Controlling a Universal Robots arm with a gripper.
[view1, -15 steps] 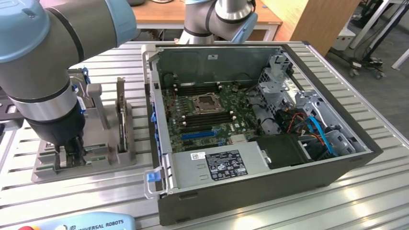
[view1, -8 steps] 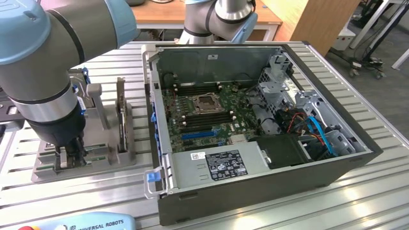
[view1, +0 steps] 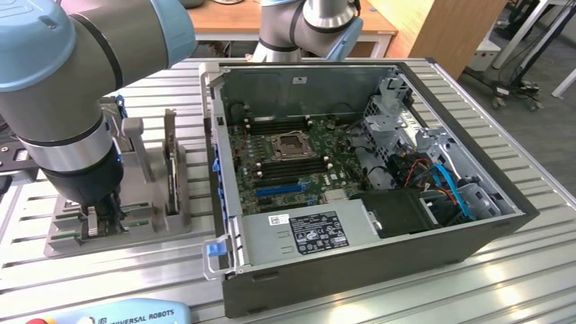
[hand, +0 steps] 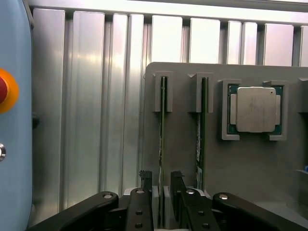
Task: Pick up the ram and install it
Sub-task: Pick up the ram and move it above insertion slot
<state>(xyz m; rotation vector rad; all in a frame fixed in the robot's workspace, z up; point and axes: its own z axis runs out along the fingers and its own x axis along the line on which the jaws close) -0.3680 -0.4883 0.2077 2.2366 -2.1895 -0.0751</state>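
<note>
Evidently little was done: the ram (hand: 162,130) stood on edge in its grey holder (hand: 240,163), the gripper (hand: 161,179) straddling it, jaws apart (nothing gripped yet); lifting and fitting into the computer case (view1: 378,266) remained.

The blue teach pendant (view1: 126,314) carries "UNIVERSAL ROBOTS" — the power supply's label (view1: 317,231) is illegible.

You are seeing the gripper (hand: 161,178) standing part open, fingers (hand: 146,179) straddling the ram (hand: 163,120) in its grey holder (hand: 250,166); a second stick (hand: 201,120) and processor chip (hand: 255,109) lying at its one o'clock.
</note>
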